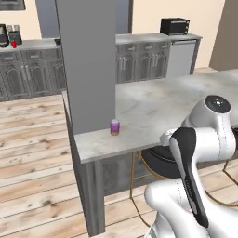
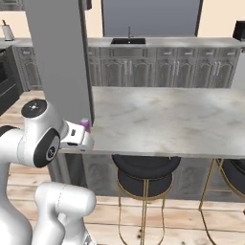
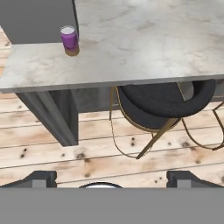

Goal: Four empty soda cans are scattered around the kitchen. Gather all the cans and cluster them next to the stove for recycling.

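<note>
**Approach to purple can on island counter: reach not yet begun**

Purple soda can (image 1: 115, 127) upright on the marble island counter (image 1: 176, 104), near the counter's end, just beside the base of the grey pillar (image 1: 88, 65). In hand view, same can (image 3: 69, 40) at about 11 o'clock, upright, silvery top visible, touching nothing but the counter. In right base view, the can's top and much of its body peeking past the arm's wrist.

Gripper (image 3: 112, 179) in hand view at 6 o'clock: two dark finger tips (image 3: 37, 178) set wide apart, nothing between them. Fingers released, empty. Hand well apart from the can, looking down over the counter edge and the black stool (image 3: 164, 103) with gold legs beneath it.

Small red object (image 1: 13, 44) on the far back counter at 10 o'clock in left base view, beside dark appliances; possibly another can, too small to confirm. Black toaster oven (image 1: 175, 26) at 1 o'clock on the back counter. Sink (image 2: 128, 41) at 12 o'clock in right base view. Stove not identifiable with confidence from these views.

Step in hand, as judged: positioning for pickup of the purple can; gathering apparently at an early stage.

Next move calls for: extending forward and toward 11 o'clock over the counter edge, lowering with fingers open to straddle the can's body, closing at mid-height. Pillar close beside the can, so limited room on that side; approach from the open counter side advisable. Light empty can likely to tip if nudged.
</note>
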Tool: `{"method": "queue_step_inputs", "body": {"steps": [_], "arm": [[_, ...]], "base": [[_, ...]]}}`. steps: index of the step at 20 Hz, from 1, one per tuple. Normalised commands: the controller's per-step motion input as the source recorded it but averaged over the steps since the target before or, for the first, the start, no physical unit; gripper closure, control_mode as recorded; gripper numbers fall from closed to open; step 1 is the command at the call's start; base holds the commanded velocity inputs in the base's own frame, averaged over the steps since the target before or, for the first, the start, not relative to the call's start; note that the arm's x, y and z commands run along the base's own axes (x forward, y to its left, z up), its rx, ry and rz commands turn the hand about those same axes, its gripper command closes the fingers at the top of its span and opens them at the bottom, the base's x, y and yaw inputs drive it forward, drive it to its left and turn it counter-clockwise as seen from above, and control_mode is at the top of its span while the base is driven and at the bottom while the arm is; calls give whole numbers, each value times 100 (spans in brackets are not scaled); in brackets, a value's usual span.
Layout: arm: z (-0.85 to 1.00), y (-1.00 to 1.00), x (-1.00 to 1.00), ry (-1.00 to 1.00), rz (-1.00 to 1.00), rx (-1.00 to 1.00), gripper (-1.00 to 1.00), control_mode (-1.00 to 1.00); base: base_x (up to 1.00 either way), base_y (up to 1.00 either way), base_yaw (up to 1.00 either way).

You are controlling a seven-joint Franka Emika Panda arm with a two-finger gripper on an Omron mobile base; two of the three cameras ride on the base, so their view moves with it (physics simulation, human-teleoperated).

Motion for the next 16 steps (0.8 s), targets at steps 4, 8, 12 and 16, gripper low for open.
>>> {"method": "queue_step_inputs", "body": {"steps": [4, 8, 12, 16], "arm": [[0, 0, 0, 0, 0, 0, -100, 100], [0, 0, 0, 0, 0, 0, -100, 100], [0, 0, 0, 0, 0, 0, -100, 100], [-2, 0, 3, 2, 1, 0, -100, -100]], "base": [[11, 7, 10], [20, 1, 7], [7, 2, 6], [2, 0, 3]]}}
